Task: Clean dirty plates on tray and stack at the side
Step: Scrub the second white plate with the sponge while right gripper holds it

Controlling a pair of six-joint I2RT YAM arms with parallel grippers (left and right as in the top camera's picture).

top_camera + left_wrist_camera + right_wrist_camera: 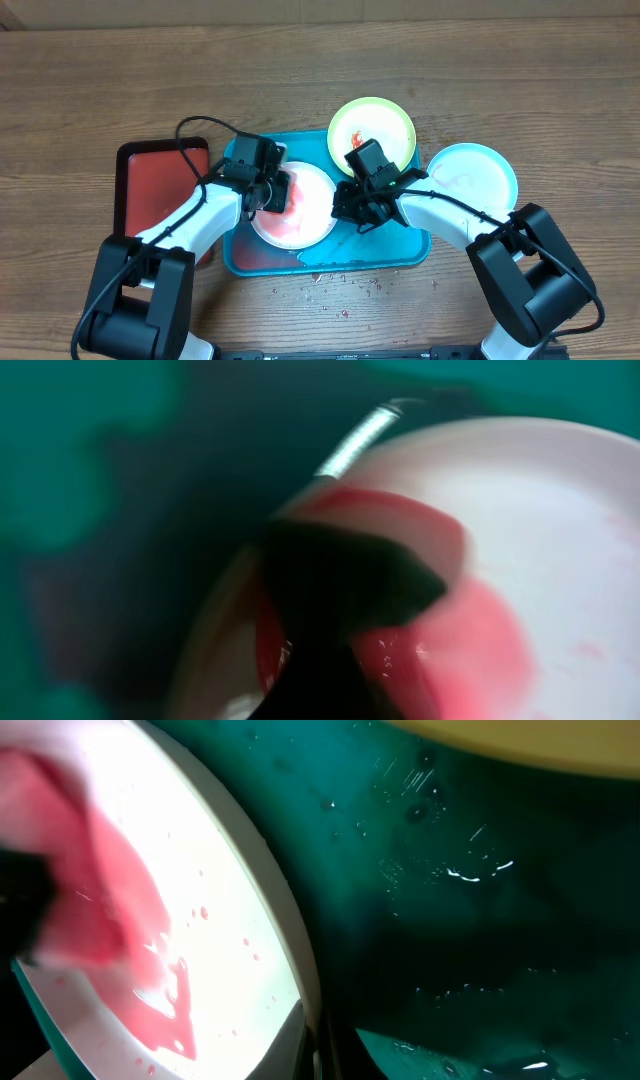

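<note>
The pale plate (300, 225) on the tray (243, 262) lies between both hands; left hand (268, 195) seemingly clamped on a pink pad (284, 188); right hand (350, 205): cannot tell.

Heavy blur. Dark finger (340, 585) over a red pad (400, 525) on whitish plate (570, 510); pink smear (490, 640) beside it. Teal tray (90, 450) beyond plate's rim.
</note>
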